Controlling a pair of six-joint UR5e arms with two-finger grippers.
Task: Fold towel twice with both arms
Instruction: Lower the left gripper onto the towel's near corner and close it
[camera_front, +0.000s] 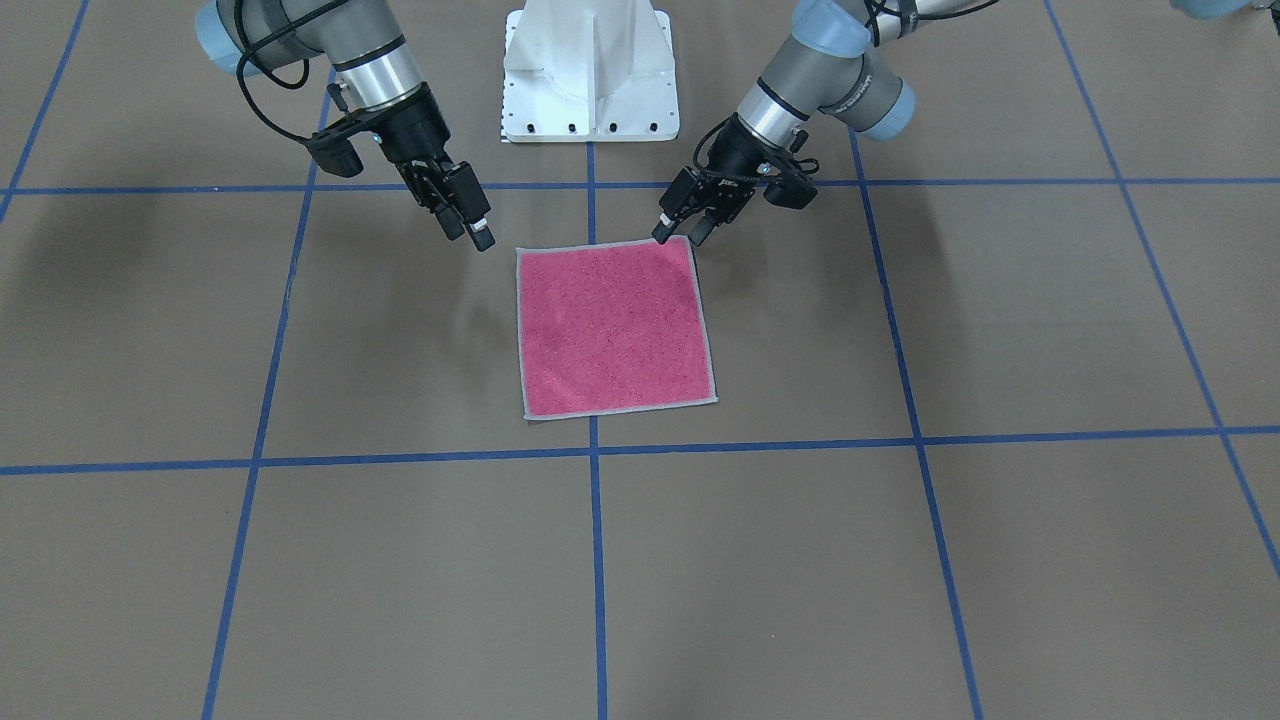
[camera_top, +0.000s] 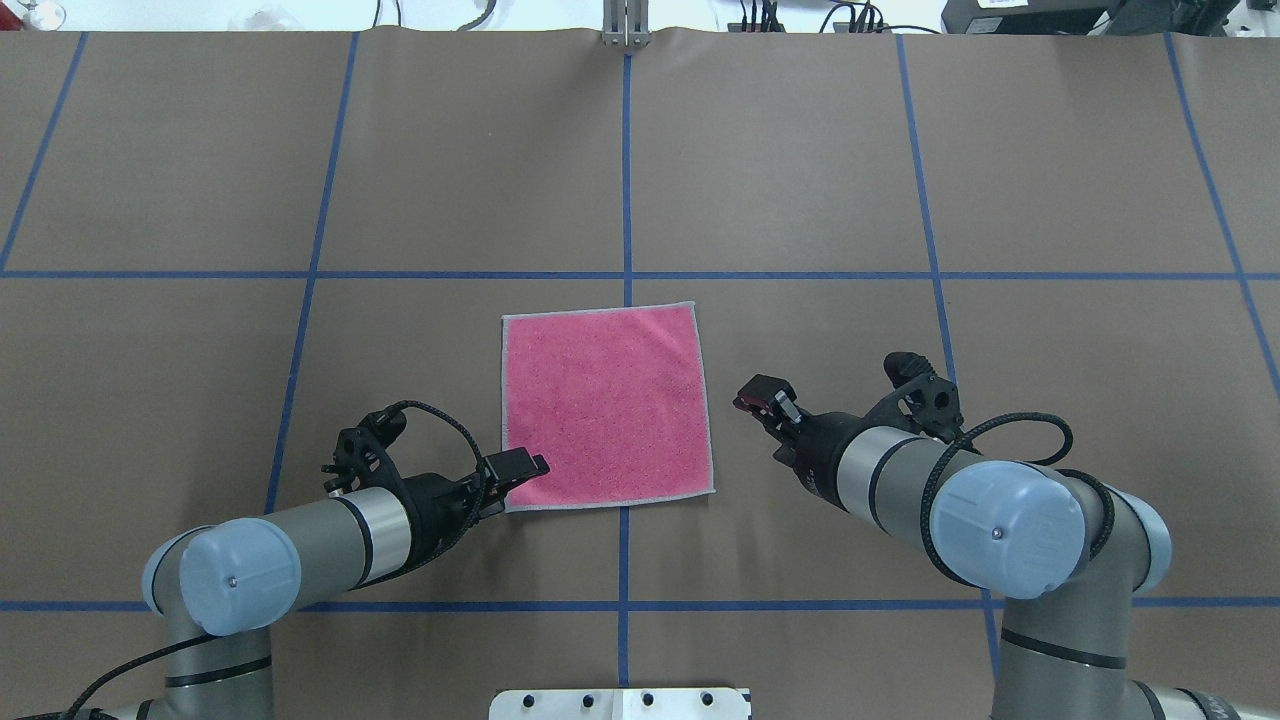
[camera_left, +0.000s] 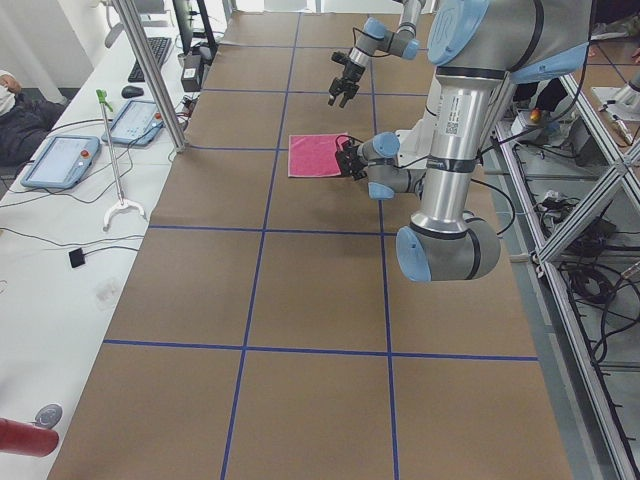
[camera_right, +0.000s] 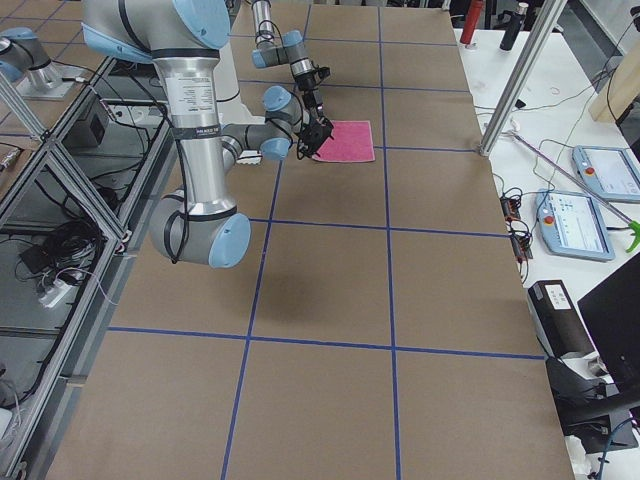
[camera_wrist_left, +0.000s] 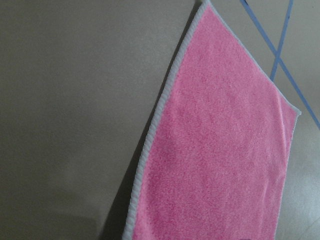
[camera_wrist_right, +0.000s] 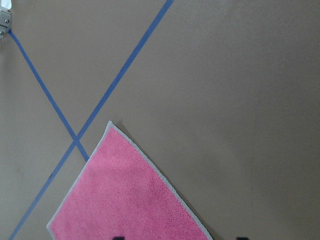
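Pink towel (camera_left: 314, 156) flat, L claw (camera_left: 346, 160) at its edge, R claw (camera_left: 340, 94) beyond.

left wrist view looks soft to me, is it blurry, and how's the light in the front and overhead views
Left wrist view: sharp, the towel showing fibre detail, with a dark shadow beside its lower left border. Front-facing view: sharp, with faint diffuse shadows on the table. Overhead view: even light, no glare, only a washed-out white strip past the far edge.
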